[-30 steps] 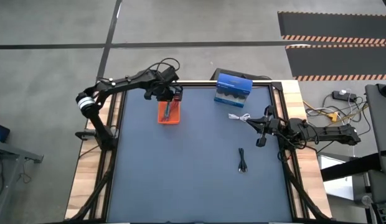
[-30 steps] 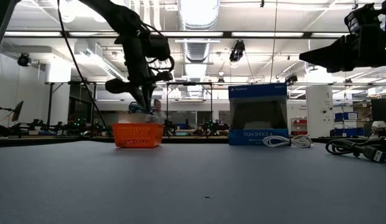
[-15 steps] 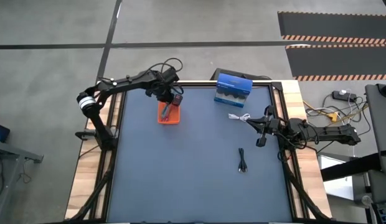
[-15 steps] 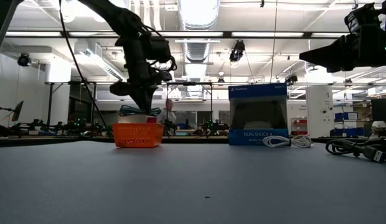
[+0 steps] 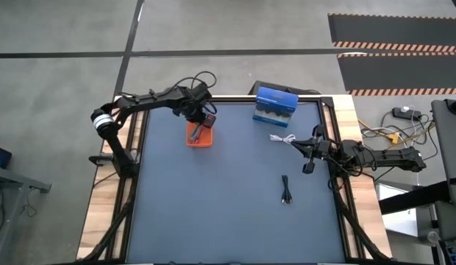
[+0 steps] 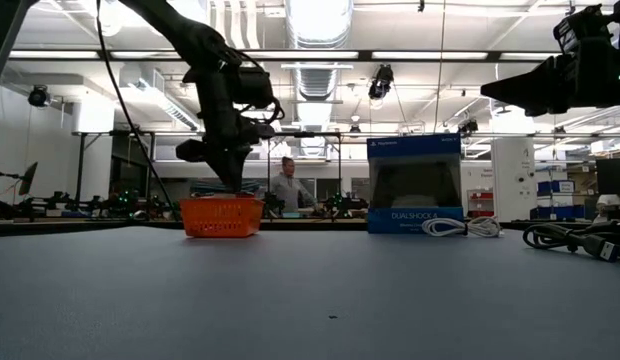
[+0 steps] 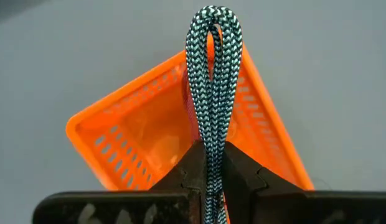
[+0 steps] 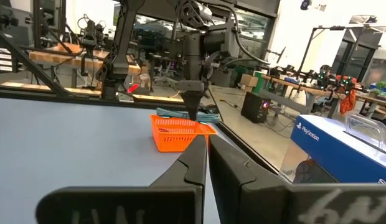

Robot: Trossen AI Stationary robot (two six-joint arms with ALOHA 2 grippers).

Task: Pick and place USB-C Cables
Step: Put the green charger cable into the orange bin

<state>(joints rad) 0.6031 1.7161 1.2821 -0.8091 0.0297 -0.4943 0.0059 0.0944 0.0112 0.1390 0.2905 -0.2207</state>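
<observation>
My left gripper (image 5: 198,125) is over the orange basket (image 5: 199,136) at the table's far left, shut on the teal-green USB-C cable (image 7: 211,68). The cable's folded loop sticks out past the fingertips over the basket (image 7: 137,143). In the low view the gripper (image 6: 231,183) dips to the basket's rim (image 6: 221,203). A reddish strand (image 7: 188,106) shows in the basket behind the cable. The white cable (image 5: 283,138) and the black cable (image 5: 287,190) lie flat on the mat. My right gripper (image 5: 307,152) waits shut at the right edge. My left gripper pinches the folded teal-green cable, both strands side by side (image 7: 209,149), between its two fingers. The fingers come from above, pointing steeply down, and the cable runs along them. Its loop end (image 7: 213,15) stands free past the fingertips, over the basket's inside.
A blue box (image 5: 276,105) stands at the far edge, right of the basket, and the white cable (image 6: 460,227) lies just in front of it. The wide blue-grey mat (image 5: 228,213) lies open toward the near edge. A person shows in the room beyond the table.
My left gripper has sunk toward the basket and rolled about its own pointing line, staying shut on the teal-green cable. In the low view the cable showed above the basket's rim before; now it still shows there.
</observation>
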